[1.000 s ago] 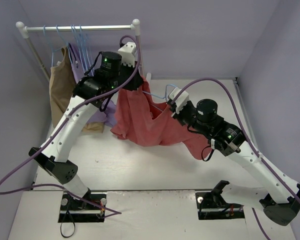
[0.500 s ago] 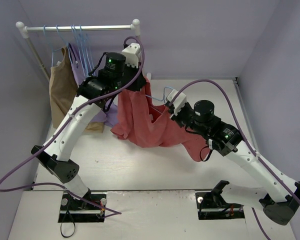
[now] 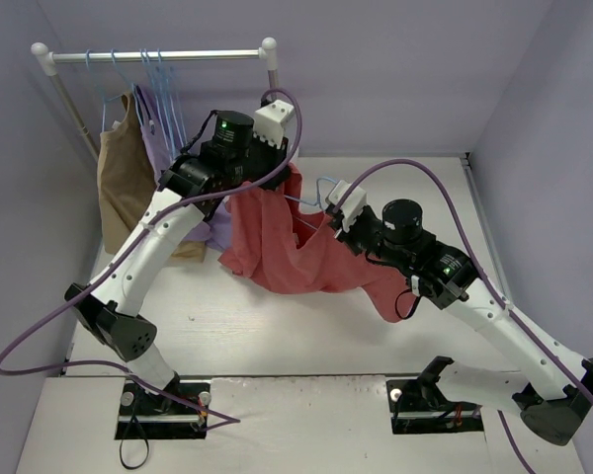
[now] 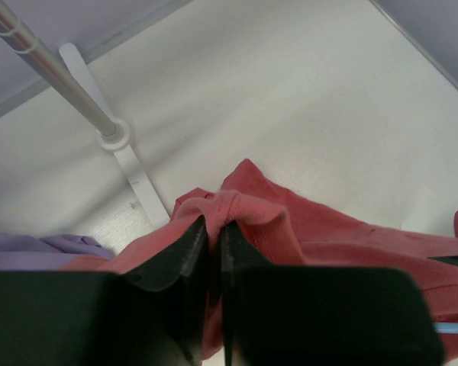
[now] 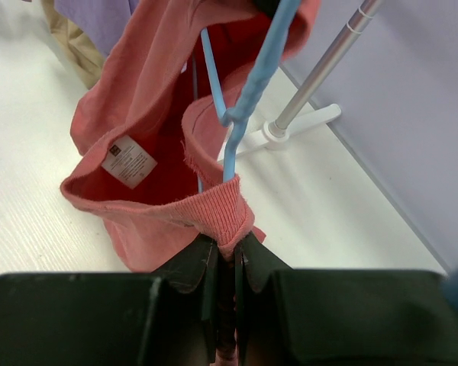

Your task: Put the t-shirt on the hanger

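Observation:
The salmon-red t-shirt (image 3: 287, 247) hangs between my two grippers above the table. My left gripper (image 3: 289, 173) is shut on a fold of the t-shirt's edge and holds it up near the rack post; the left wrist view shows the fingers (image 4: 191, 244) pinching the cloth (image 4: 290, 221). My right gripper (image 3: 324, 212) is shut on the ribbed collar (image 5: 221, 210). The light-blue hanger (image 5: 256, 72) runs down into the neck opening, partly inside the t-shirt (image 5: 137, 114). Its hook (image 3: 321, 186) shows between the grippers. Most of the hanger is hidden by cloth.
A white garment rack (image 3: 158, 56) stands at the back left with a tan garment (image 3: 124, 188), a lilac-purple garment (image 3: 158, 128) and spare blue hangers (image 3: 163, 84). Its right post (image 4: 69, 84) and foot (image 5: 294, 126) are close to both grippers. Purple walls enclose the table.
My left gripper has moved right and a little forward with the t-shirt's edge. My right gripper has shifted slightly left with the collar. Both grips are unchanged.

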### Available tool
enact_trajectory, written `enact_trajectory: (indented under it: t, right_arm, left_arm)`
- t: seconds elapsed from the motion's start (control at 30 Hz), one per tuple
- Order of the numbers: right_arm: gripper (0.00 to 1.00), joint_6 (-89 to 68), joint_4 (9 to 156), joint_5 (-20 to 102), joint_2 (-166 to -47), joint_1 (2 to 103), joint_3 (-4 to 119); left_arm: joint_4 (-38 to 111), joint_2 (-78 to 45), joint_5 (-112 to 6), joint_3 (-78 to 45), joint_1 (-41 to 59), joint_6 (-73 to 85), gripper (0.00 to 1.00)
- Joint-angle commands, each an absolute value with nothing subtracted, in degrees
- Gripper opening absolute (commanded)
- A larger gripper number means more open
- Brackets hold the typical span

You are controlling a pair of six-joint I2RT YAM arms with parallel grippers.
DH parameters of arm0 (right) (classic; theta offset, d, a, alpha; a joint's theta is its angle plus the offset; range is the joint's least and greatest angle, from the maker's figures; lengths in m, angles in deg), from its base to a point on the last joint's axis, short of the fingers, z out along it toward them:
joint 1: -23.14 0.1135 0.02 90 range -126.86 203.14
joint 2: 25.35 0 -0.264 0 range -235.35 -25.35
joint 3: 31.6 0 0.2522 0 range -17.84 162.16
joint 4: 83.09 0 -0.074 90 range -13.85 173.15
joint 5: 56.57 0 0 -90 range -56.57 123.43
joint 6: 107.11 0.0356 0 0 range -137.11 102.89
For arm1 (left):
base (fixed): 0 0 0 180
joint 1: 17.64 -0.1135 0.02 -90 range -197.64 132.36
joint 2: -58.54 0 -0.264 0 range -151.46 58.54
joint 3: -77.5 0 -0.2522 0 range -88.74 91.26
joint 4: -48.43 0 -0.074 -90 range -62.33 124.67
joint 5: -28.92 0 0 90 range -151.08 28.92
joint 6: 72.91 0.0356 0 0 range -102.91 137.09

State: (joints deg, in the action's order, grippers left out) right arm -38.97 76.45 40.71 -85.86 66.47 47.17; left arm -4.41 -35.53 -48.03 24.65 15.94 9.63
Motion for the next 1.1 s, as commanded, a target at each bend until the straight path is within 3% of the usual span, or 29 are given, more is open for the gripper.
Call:
enact_trajectory:
  t: [0.0, 0.2, 0.37, 0.6, 0.77, 1.07]
  right_arm:
    - [0.00, -38.04, 82.54, 42.45, -84.04, 66.46, 48.33]
    - [0.00, -37.65, 82.54, 41.96, -83.71, 65.54, 46.97]
    - [0.00, -36.95, 82.54, 43.78, -84.77, 64.17, 46.30]
    - [0.00, -36.88, 82.54, 46.45, -85.89, 62.64, 46.66]
    - [0.00, -36.91, 82.54, 49.84, -86.20, 61.20, 47.11]
    - [0.00, -36.80, 82.54, 52.50, -86.70, 61.20, 47.55]
  left_arm:
    - [-0.23, -34.28, -43.13, 24.73, 15.67, 12.51, 0.11]
    - [-0.69, -32.50, -38.83, 25.55, 12.59, 15.71, 0.36]
    - [-1.60, -29.44, -28.95, 24.59, 4.95, 16.94, 0.44]
    - [-10.68, -25.01, -21.78, 19.64, 0.48, 30.26, 0.45]
    - [-12.82, -18.55, -21.26, 9.03, 0.46, 43.68, 0.45]
    - [-12.79, -21.82, -20.54, 7.88, 0.47, 52.00, 0.45]
